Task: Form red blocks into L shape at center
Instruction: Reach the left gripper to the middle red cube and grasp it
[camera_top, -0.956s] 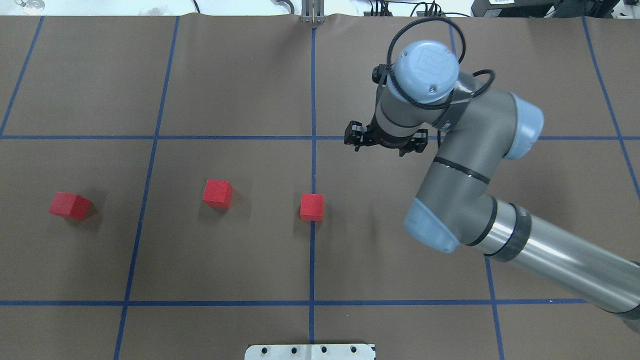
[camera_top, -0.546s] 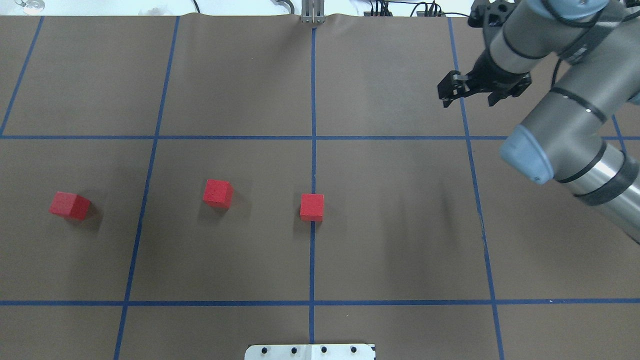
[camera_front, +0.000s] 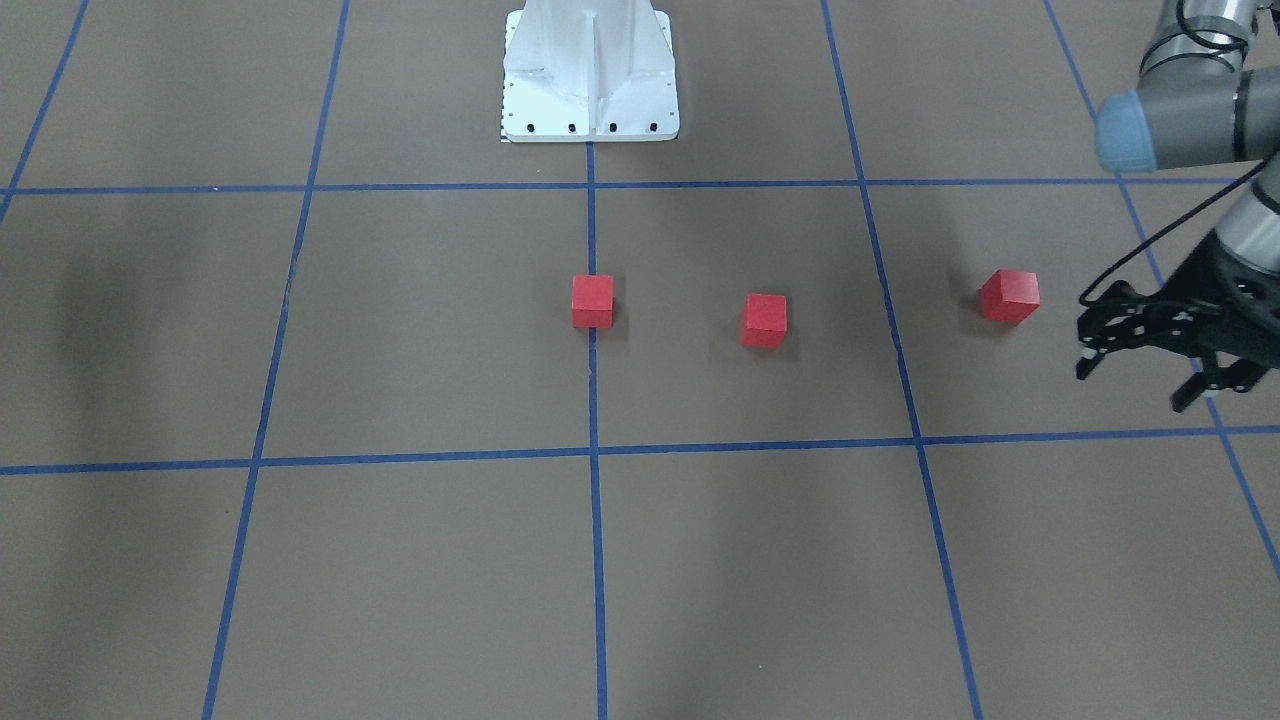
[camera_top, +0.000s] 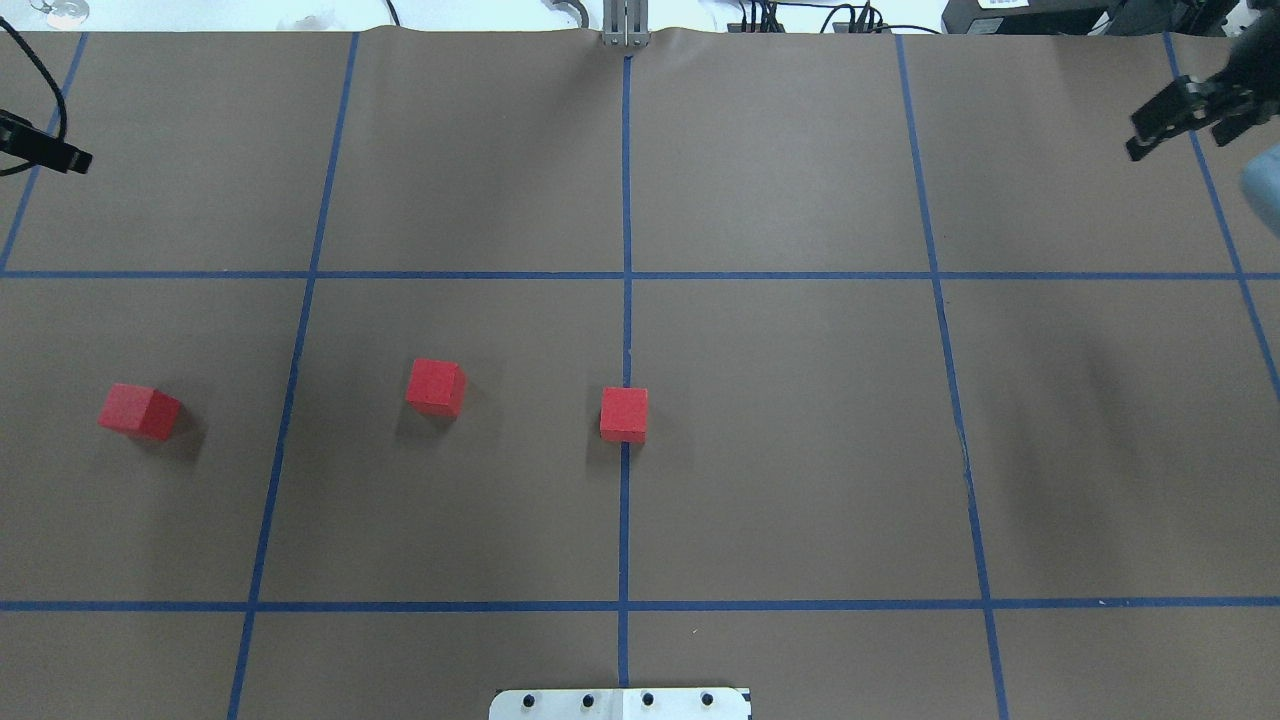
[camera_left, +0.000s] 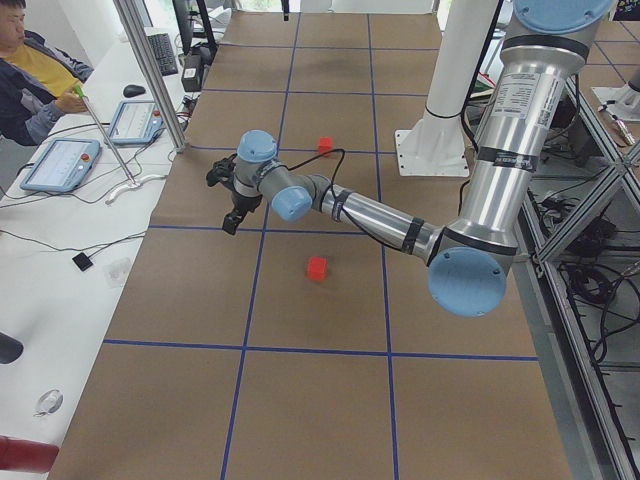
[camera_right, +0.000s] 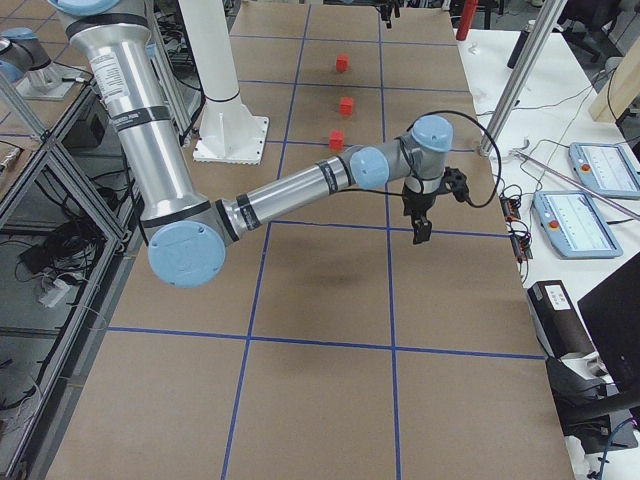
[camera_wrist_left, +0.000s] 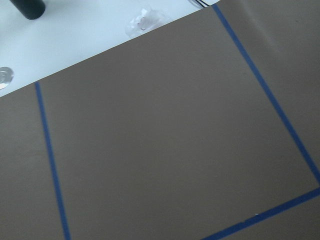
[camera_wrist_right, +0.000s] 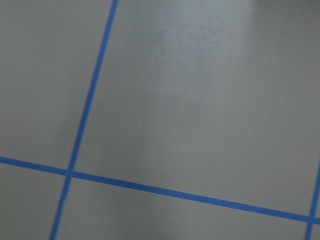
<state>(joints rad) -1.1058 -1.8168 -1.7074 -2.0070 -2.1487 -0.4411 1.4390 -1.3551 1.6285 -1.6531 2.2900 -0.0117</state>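
Three red blocks lie apart in a rough row on the brown paper: one on the centre line, one to its left, and one far left. My left gripper is open and empty, hovering just beyond the far-left block; only its tip shows at the left edge of the overhead view. My right gripper is open and empty at the far right back corner, well away from every block. Neither wrist view shows any block.
The white robot base stands at the table's near-robot edge on the centre line. Blue tape lines divide the paper into squares. A side table with tablets and a seated operator lie beyond the far edge.
My right arm has swung away from near the table's centre to the far right back corner. My left gripper has come into view at the left edge. The blocks have not moved.
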